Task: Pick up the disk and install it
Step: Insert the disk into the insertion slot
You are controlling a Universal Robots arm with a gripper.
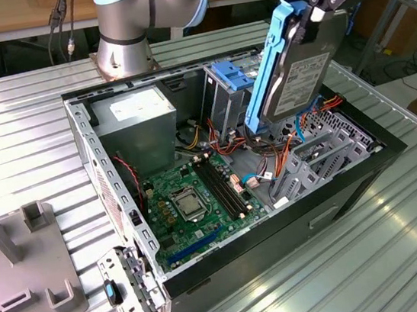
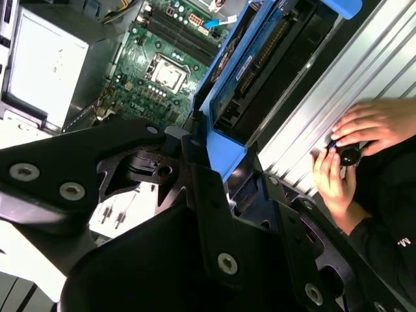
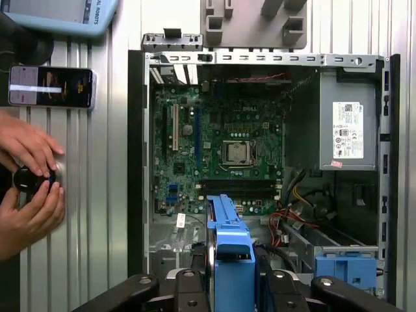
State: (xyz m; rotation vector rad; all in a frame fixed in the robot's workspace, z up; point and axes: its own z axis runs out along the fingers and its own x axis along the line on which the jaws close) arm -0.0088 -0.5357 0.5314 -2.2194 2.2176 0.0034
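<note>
The disk (image 1: 302, 74), a grey hard drive in a bright blue carrier, hangs tilted on edge above the right end of the open computer case (image 1: 83, 134). My gripper (image 1: 312, 8) is shut on its upper end. The disk's lower end points down at the grey drive bays (image 1: 309, 158) without touching them. In the first wrist view the blue carrier (image 3: 229, 247) sticks out between my black fingers (image 3: 188, 286), over the case floor beside the motherboard (image 3: 221, 143). In the second wrist view the disk (image 2: 260, 65) runs away from my gripper (image 2: 214, 149).
A light-blue bracket (image 1: 232, 76) stands in the case by the power supply (image 1: 138, 119). A person's hands (image 3: 29, 175) hold a small black object beside the case, near a phone (image 3: 52, 86). A grey fixture (image 1: 15, 266) lies at the exterior view's left. The arm's base (image 1: 127, 36) stands behind the case.
</note>
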